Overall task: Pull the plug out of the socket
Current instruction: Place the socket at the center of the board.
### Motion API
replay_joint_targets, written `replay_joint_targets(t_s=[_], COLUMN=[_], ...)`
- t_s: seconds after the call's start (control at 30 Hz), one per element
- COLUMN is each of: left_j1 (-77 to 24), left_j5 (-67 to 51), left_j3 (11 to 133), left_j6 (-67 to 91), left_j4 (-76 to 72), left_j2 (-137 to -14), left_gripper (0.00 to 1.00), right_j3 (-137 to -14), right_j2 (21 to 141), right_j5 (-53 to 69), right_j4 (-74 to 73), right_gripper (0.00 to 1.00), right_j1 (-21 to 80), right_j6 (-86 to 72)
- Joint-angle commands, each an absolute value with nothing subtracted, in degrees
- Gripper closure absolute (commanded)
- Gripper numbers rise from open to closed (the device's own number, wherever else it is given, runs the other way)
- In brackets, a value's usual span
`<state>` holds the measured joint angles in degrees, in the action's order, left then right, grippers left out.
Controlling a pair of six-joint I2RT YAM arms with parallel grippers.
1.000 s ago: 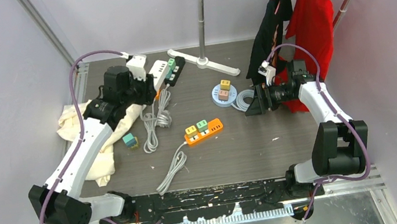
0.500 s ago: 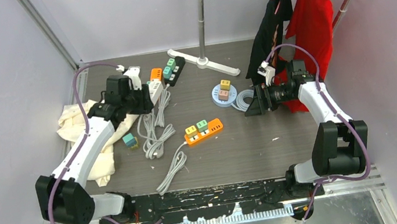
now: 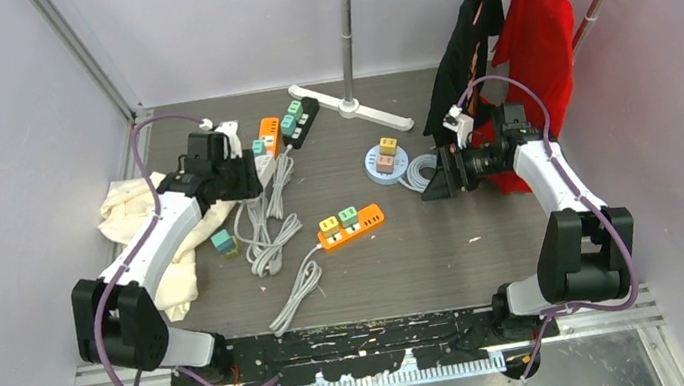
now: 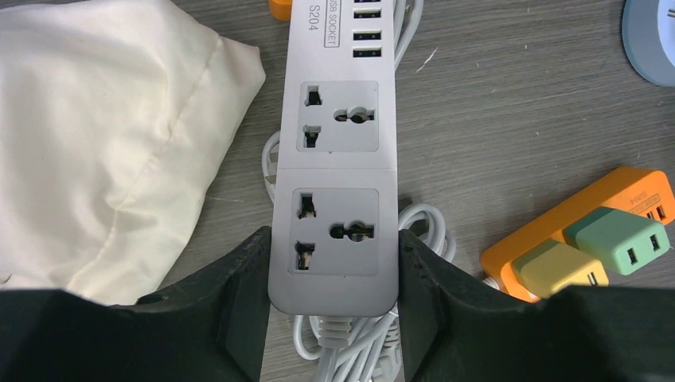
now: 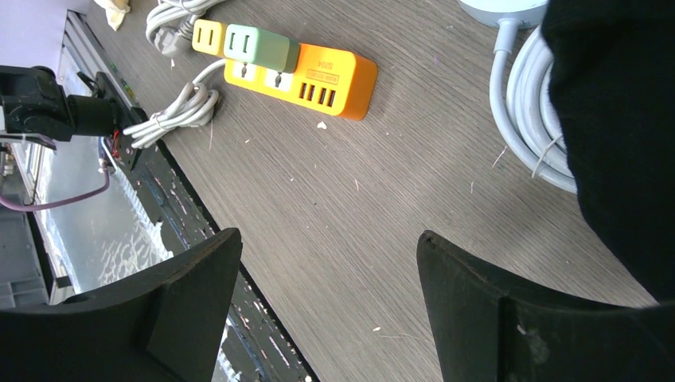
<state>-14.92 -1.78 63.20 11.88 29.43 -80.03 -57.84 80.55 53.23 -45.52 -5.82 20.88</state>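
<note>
Currently L end effector [image 4: 334, 263] clamps white strip [image 4: 338, 135]; R end effector [image 5: 328, 247] wide open, empty.

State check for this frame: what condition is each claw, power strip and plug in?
Left claw: shut on the white rectangular plastic power strip.
White power strip: gripped at cable end, both visible sockets empty.
Right claw: open, holding nothing.
Orange plastic power strip: lying flat, yellow plug and green plug seated.
Round blue socket hub: two cube plugs seated.
</note>
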Motion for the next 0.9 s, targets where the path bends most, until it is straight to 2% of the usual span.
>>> replay_joint_targets(t_s=[0.0, 0.4, 0.87], left_j1=[-14.5, -13.6, -11.7], left_j5=[-2.4, -1.3, 3.5], left_j3=[64.5, 62.9, 61.1], left_j6=[13.5, 15.7, 15.9], left_j4=[26.2, 26.7, 25.3], left_j2=[-80.9, -84.3, -87.5], left_gripper=[1.0, 1.0, 0.95], right_j3=[-58.4, -58.8, -57.4], right_j2=[80.0, 80.1, 77.2], right_j5=[54.3, 54.0, 53.1], right_j4=[-45.3, -44.6, -43.1], right_gripper=[0.15, 0.14, 0.14], right_j1=[-5.5, -5.4, -4.5], right_j6=[22.0, 21.5, 21.0])
